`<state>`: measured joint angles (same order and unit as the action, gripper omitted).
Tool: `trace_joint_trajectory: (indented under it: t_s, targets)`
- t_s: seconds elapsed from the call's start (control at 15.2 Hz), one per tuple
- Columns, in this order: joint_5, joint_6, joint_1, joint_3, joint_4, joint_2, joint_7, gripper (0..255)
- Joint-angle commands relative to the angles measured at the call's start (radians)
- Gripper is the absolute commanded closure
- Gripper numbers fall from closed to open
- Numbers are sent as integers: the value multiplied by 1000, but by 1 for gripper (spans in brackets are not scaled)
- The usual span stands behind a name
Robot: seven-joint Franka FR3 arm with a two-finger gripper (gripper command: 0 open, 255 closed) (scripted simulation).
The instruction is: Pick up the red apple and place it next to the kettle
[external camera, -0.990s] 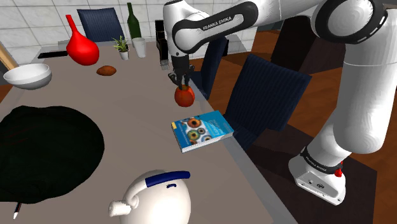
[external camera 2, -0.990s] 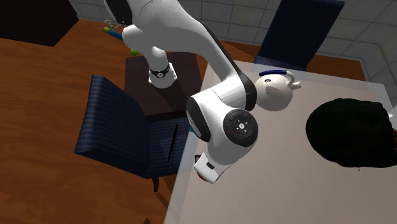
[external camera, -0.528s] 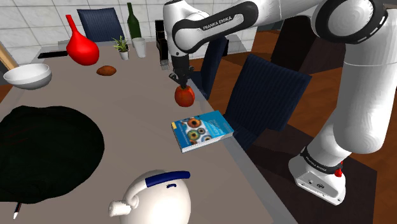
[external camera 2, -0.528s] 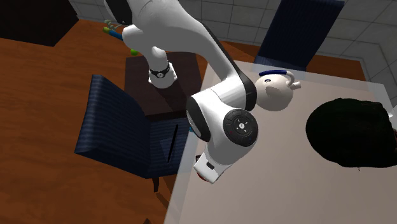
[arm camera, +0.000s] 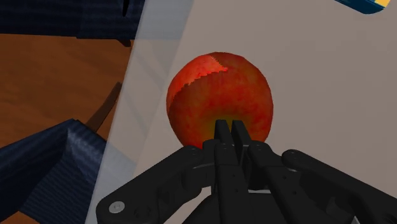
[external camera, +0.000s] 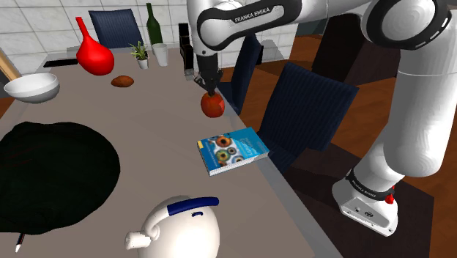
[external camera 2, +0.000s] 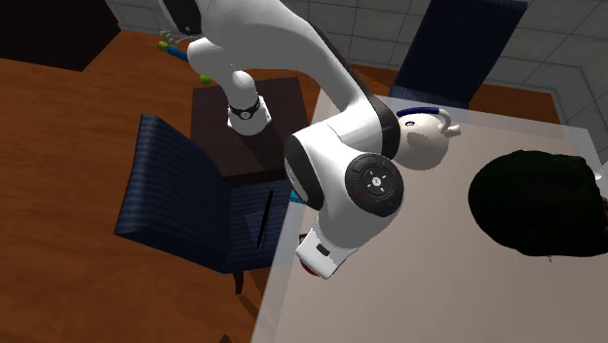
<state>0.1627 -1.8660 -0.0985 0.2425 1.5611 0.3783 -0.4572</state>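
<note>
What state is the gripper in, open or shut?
Shut. In the wrist view the gripper has its two black fingers closed on the top of the red apple, with only a narrow gap between them.

The book (external camera: 233, 150) lies on the worktop (external camera: 157, 110), by its edge. In the shoulder view, the apple (external camera: 212, 107) is just behind the book. The kettle (external camera: 179, 227) stands in front of the book, well apart.

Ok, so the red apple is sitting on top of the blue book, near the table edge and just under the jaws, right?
Not on the book. The shoulder view shows the red apple held by the gripper just off the table, apart from the blue book. It is near the table edge and just under the jaws.
</note>
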Motion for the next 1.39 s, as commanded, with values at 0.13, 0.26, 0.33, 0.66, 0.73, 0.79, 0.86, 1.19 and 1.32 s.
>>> trace_joint_trajectory:
  t_s: [0.13, 0.26, 0.33, 0.66, 0.73, 0.79, 0.86, 1.19, 1.32]
  targets:
    - [-4, 48, -2, 2, -38, -11, 4, 255]
    - [-6, 73, -2, 3, -60, -14, 7, 255]
    - [-7, 86, -3, 3, -71, -15, 8, 255]
    - [-9, 152, -6, 5, -134, -18, 14, 255]
    - [-9, 165, -7, 5, -148, -18, 15, 255]
    - [-9, 179, -8, 5, -162, -18, 16, 255]
    - [-9, 192, -9, 5, -177, -17, 17, 255]
    - [-8, 264, -14, 6, -256, -9, 22, 255]
    - [-7, 294, -17, 7, -292, -3, 23, 255]
